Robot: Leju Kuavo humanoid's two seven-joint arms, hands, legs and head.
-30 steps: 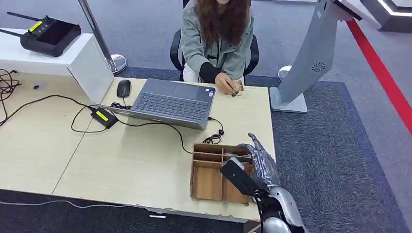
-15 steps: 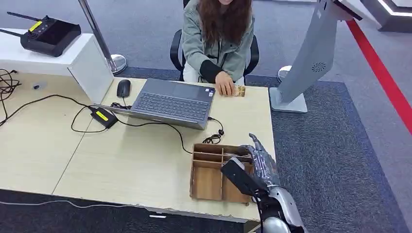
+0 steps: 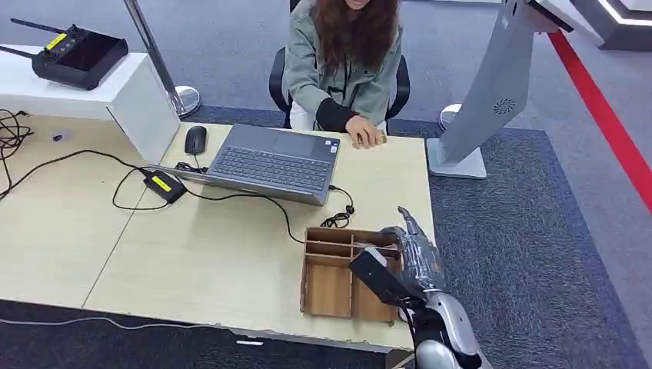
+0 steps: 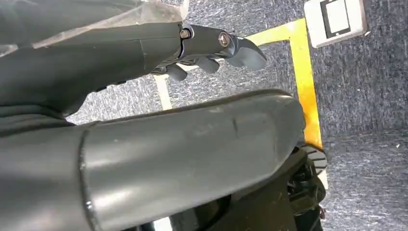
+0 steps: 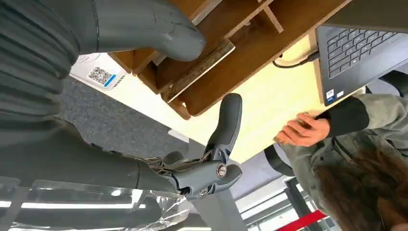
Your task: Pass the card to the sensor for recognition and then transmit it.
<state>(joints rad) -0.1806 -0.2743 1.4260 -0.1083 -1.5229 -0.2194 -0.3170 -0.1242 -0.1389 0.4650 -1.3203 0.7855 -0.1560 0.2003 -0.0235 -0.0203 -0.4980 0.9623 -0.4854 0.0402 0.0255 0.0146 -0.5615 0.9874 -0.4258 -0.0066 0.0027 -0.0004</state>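
My right hand (image 3: 413, 250) hovers over the right side of a wooden divided box (image 3: 332, 277) near the table's front edge, fingers apart and holding nothing. In the right wrist view its thumb (image 5: 159, 29) and one straight finger (image 5: 228, 122) hang above the box (image 5: 226, 57). Across the table a person's hand (image 3: 364, 137) lies flat on the tabletop beside the laptop; a small brown card-like item seen earlier is hidden under it. The same hand (image 5: 302, 130) shows in the right wrist view. My left hand (image 4: 207, 45) hangs over the carpet, empty.
An open laptop (image 3: 271, 161) with its cable, a mouse (image 3: 195, 139) and a power brick (image 3: 164, 185) lie on the table (image 3: 192, 246). A grey kiosk stand (image 3: 492, 92) rises at the right. A white QR-code label (image 5: 98, 74) sits beside the box.
The person's hand lowered a small brown item to the table and now covers it. My right hand shifted slightly right and up over the box.
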